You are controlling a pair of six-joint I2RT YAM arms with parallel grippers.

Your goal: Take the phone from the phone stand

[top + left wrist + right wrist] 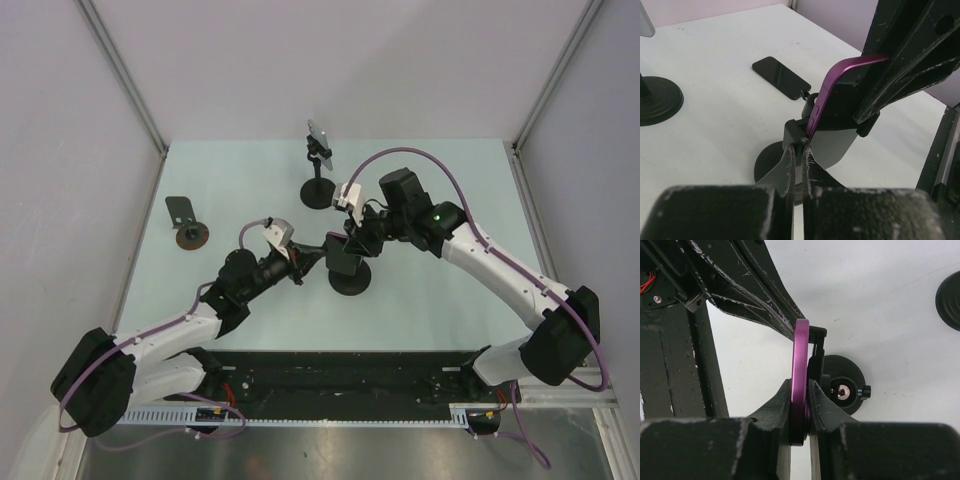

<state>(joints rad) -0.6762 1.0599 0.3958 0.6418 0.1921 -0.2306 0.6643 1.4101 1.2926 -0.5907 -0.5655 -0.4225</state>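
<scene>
Top view: both arms are reaching in on the phone stand (349, 279) in the middle of the table (240, 175). The left gripper (305, 258) is coming at it from the near left and the right gripper (352, 243) from the right. I reckon one is bracing while the other is doing the pulling. A second stand (318, 190) with its own device is sitting further back, and a small bracket (185, 224) is off to the left, both well apart from the action.

Left wrist: the left fingers (786, 172) are pinching down to a narrow gap right at the stand's lower clip (792, 134). Looks like they're pinning the stand so it isn't tipping. The purple phone (837, 97) is leaning tilted in the cradle, with the right gripper's fingers clamping its upper part. A spare black phone (781, 77) is lying flat behind.

Right wrist: the right fingers (776, 410) are squeezing the purple phone edge-on, pads on its flat faces, probably for a firm hold while sliding it out. It isn't out yet, and the stand's clip is touching its back.
</scene>
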